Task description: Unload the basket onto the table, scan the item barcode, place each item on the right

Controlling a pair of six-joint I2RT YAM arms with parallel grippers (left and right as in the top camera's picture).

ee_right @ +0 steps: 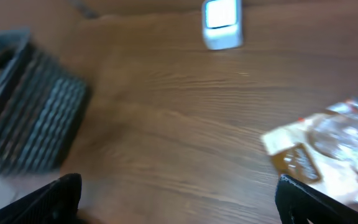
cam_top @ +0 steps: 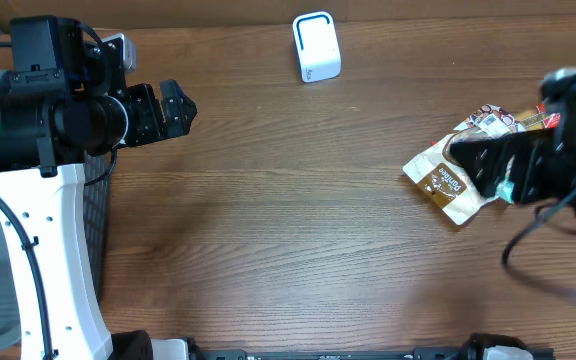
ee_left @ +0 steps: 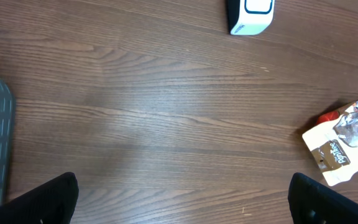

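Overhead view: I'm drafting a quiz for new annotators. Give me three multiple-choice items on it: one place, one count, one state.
1. Where does the white scanner stand?
A) at the near edge
B) near the far edge
C) at the left edge

2. How many snack pouches lie on the table?
A) none
B) one
C) more than one

3. What state is the left end effector in?
A) open, empty
B) shut on the pouch
C) shut on the scanner

Answers:
1 B, the white scanner stands alone at the top of the view.
2 C, more than one snack pouch lies at the right.
3 A, the left wrist view shows its fingers wide apart over bare wood.
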